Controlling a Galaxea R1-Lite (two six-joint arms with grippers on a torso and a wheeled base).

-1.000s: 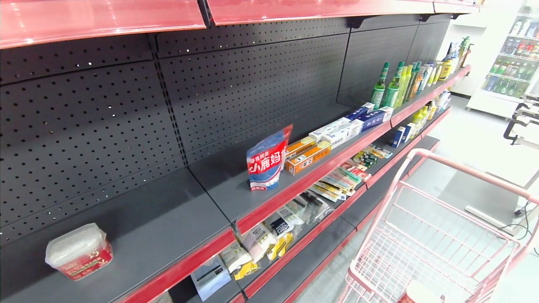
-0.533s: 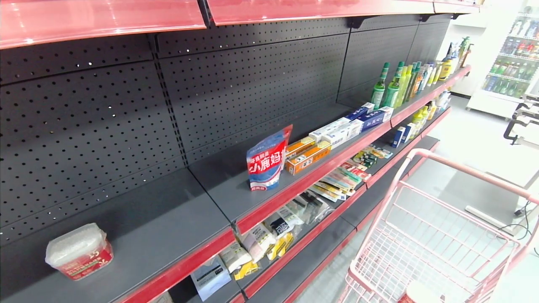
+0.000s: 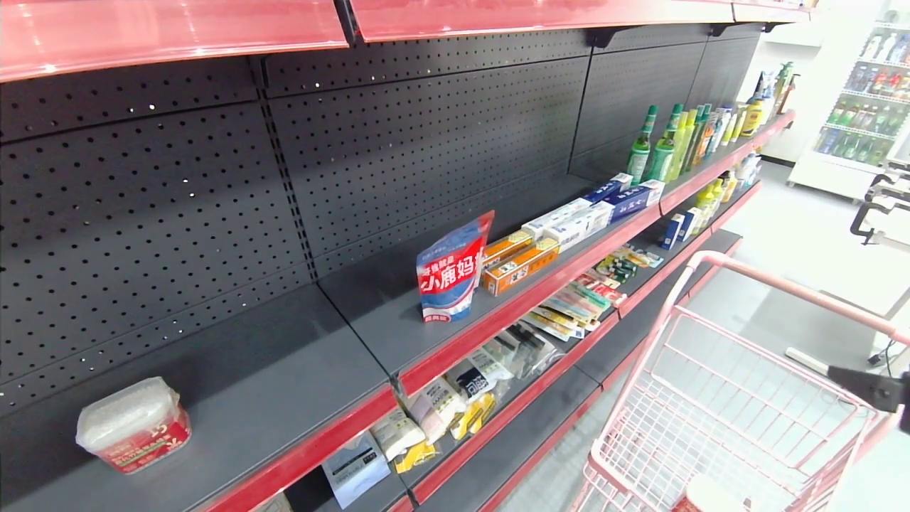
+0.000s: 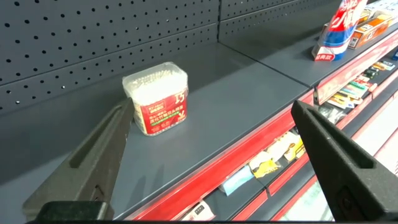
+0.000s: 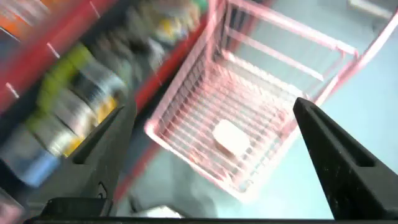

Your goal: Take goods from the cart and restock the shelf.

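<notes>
The pink wire cart [image 3: 711, 370] stands at the lower right, beside the black and red shelf [image 3: 498, 313]. A white package [image 5: 231, 138] lies on the cart's floor, and its top shows at the bottom edge of the head view as the white package [image 3: 711, 494]. My right gripper [image 5: 211, 155] hangs open high above the cart with nothing in it; one of its fingers [image 3: 869, 385] shows over the cart's far rim. My left gripper [image 4: 211, 162] is open in front of the shelf board, facing a clear tub with a red label [image 4: 155, 98].
On the middle shelf stand the tub [image 3: 134, 424], a blue and red pouch [image 3: 451, 269], toothpaste boxes [image 3: 519, 262] and green bottles [image 3: 665, 146]. Wide bare board lies between tub and pouch. The lower shelf holds several packets [image 3: 455, 398]. A drinks fridge [image 3: 860, 92] is far right.
A dark finger of my right gripper has come into the head view at the right edge, over the cart. Shelf goods and cart have not moved.
</notes>
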